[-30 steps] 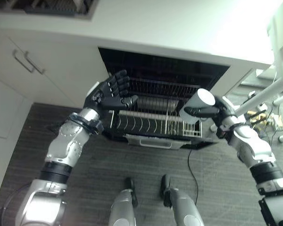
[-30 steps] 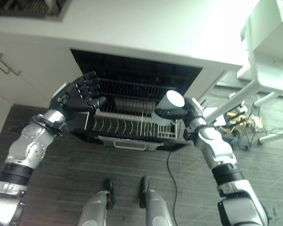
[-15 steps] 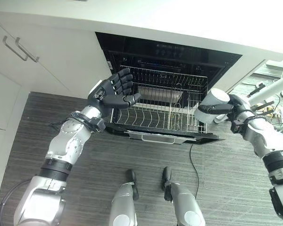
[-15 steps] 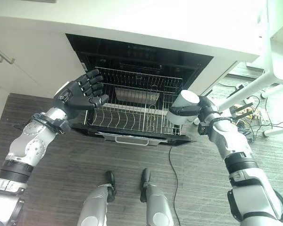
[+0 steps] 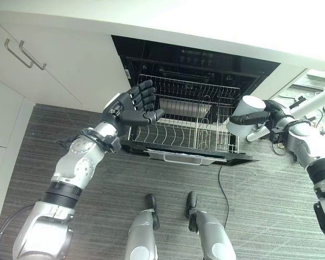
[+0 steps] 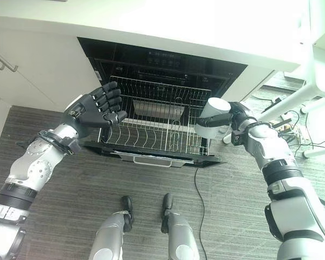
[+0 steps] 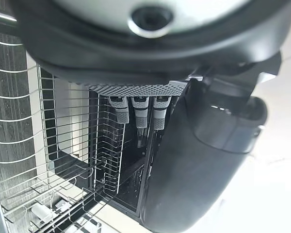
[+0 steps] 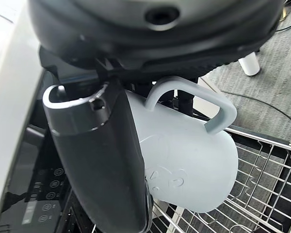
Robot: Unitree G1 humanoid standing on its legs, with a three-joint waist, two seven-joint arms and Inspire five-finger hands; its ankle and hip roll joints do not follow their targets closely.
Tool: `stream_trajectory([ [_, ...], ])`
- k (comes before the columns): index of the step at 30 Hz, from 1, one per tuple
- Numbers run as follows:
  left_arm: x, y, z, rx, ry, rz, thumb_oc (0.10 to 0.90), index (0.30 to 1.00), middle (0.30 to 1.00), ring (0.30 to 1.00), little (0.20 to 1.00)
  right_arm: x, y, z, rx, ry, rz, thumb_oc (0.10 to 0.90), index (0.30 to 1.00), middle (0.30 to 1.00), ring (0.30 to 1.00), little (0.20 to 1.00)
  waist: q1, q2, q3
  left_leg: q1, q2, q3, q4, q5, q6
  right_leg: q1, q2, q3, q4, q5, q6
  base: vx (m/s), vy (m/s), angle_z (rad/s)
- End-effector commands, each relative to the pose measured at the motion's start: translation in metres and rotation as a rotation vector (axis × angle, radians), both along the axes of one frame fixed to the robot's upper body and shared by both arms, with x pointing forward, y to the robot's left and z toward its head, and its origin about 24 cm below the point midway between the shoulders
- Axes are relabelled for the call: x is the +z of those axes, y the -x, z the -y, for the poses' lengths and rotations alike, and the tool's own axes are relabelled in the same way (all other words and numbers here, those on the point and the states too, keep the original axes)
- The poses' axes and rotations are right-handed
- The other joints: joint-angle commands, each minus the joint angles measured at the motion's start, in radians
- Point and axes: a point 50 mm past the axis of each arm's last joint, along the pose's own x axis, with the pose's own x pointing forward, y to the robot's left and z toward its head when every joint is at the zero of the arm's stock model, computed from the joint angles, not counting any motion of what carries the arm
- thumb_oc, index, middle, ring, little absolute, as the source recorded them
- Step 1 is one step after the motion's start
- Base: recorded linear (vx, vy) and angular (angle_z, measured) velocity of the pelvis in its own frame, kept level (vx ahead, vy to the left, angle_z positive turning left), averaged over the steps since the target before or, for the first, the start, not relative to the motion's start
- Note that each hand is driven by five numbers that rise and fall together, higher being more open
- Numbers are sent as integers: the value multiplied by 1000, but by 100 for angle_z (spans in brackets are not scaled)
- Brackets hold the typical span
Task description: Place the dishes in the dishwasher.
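A pale grey mug (image 5: 253, 104) with a handle hangs tilted by the right side of the pulled-out wire rack (image 5: 179, 135) of the open dishwasher. My right hand (image 5: 276, 114) is shut on it, its thumb (image 8: 102, 160) lying along the mug's (image 8: 184, 155) side. At the rack's left front corner my left hand (image 5: 132, 105) hovers open, fingers (image 7: 138, 114) loosely bent, holding nothing. The rack's (image 7: 63, 145) tines look bare, with a cutlery basket part at one end.
The lowered dishwasher door (image 5: 189, 158) juts over the dark wood-grain floor. White cabinets with bar handles (image 5: 24, 54) stand at the left under a white counter (image 5: 206, 21). White furniture legs (image 5: 314, 103) and floor cables (image 6: 309, 143) lie at the right.
The whole view has shifted as the camera moved. My right hand with the mug has drifted from over the rack's right front corner to just beyond its right side. The left hand keeps its pose.
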Motion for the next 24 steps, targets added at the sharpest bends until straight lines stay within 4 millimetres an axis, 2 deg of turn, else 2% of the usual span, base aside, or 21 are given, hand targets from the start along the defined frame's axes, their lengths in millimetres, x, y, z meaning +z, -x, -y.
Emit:
stream_trajectory([
  [1,60,5,24,-136,11,249,800,900,900,900,900,61,-5,5,0,80,177,400,300,300,300,300,35,2,-72,56,8,-25,-24,-111,-42,-6,-51,3,87,-106,130,0,0,0],
  [8,77,6,31,-169,29,306,800,900,900,900,900,77,-10,6,-45,105,215,400,300,300,300,300,45,25,-40,20,-1,-35,-24,-103,-46,-38,-62,-4,87,-103,127,-6,9,0],
  [14,85,9,34,-171,36,357,800,900,900,900,900,87,-12,6,-63,153,226,400,300,300,300,300,47,44,-25,-2,-11,-43,-24,-96,-49,-59,-65,-2,87,-105,122,5,26,1],
  [24,94,16,33,-172,63,392,800,900,900,900,900,107,-9,19,-128,252,238,400,300,300,300,300,46,69,3,-39,-28,-49,-24,-93,-52,-100,-71,3,87,-107,113,2,13,1],
])
